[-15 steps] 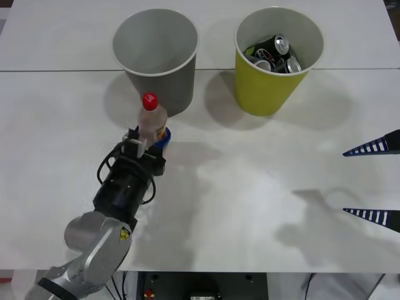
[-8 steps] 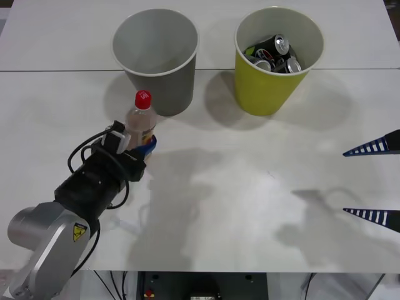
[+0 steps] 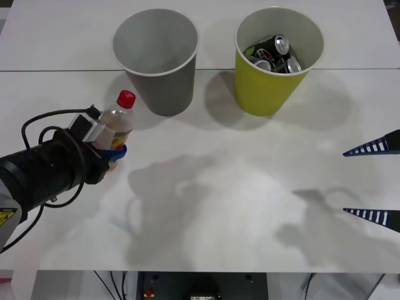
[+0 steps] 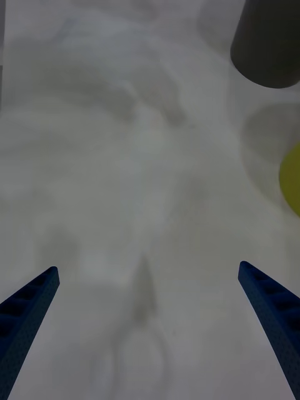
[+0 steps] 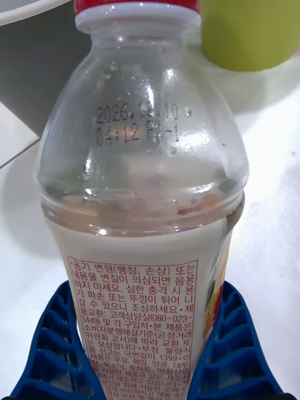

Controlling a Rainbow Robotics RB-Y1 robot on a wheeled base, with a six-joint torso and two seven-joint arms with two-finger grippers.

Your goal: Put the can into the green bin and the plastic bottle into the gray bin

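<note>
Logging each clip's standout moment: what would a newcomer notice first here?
The left gripper, at the table's left side, is shut on the bottle, its red cap tilted toward the gray bin behind it. Next comes the yellow-green bin at the back right, with cans inside. The right gripper waits open at the right edge.

On the clear shoulder of the plastic bottle (image 5: 140, 187) we read a stamped date, "2026.12.10", with a second line beneath it that looks like "04:12" followed by characters we cannot make out. Lower down, its label (image 5: 131, 315) carries a red-framed block of small red Korean print, in which we can pick out the numbers "080-023-3449" and "1399".
</note>
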